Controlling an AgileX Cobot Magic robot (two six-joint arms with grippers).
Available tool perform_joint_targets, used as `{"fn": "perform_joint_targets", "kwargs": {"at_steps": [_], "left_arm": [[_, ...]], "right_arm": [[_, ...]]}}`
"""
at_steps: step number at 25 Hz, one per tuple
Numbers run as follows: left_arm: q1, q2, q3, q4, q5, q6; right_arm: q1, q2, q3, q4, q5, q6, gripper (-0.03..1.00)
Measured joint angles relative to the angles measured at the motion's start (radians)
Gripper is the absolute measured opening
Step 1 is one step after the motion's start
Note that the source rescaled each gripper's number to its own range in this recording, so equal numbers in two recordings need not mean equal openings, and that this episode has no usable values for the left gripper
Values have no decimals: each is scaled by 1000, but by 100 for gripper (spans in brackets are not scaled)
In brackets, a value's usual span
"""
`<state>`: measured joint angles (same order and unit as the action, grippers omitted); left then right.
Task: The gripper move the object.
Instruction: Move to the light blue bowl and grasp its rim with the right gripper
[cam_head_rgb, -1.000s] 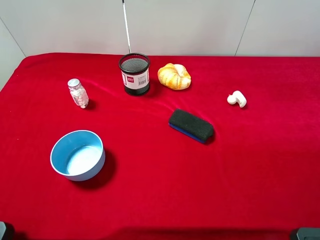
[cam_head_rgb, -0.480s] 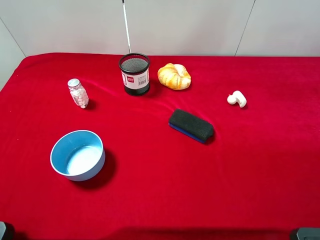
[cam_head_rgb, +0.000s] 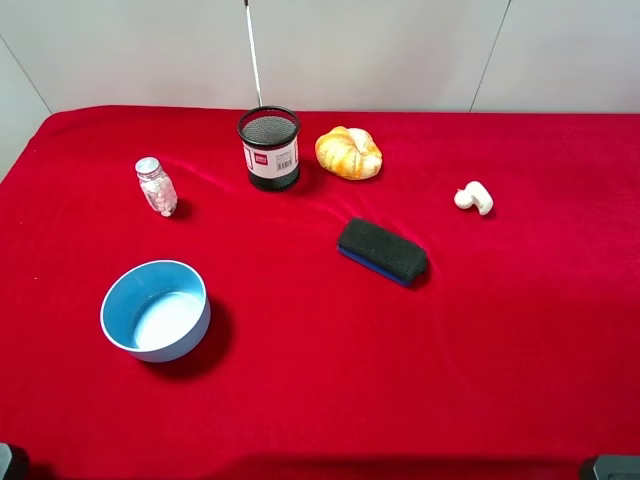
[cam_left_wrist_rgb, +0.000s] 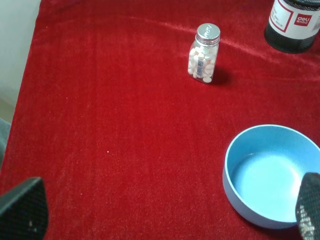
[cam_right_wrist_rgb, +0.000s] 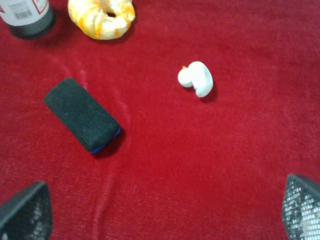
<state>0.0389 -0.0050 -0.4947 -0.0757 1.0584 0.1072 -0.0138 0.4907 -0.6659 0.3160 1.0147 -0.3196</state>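
Light-blue bowl (cam_head_rgb: 155, 310) rests on red cloth (cam_head_rgb: 420, 370) just ahead of our left gripper (cam_left_wrist_rgb: 166, 207), beside one fingertip. We see no object shifted over the last second; left gripper and right gripper (cam_right_wrist_rgb: 164, 210) both gape wide, empty, and only the right one has started moving.

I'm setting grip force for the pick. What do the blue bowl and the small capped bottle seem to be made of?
The blue bowl looks like smooth moulded plastic: uniform colour, thin even rim, soft sheen; glazed ceramic can't be excluded. The small bottle looks like clear glass or hard plastic, white tablets showing through, with a shiny metallic-looking cap.
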Motion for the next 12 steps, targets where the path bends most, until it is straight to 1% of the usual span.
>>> {"fn": "perform_joint_targets", "kwargs": {"at_steps": [6,12], "left_arm": [[0,0,0,0,0,0],[0,0,0,0,0,0]], "right_arm": [[83,140,-56,2,0,0,100],[198,314,-136,-4,-1,0,100]]}}
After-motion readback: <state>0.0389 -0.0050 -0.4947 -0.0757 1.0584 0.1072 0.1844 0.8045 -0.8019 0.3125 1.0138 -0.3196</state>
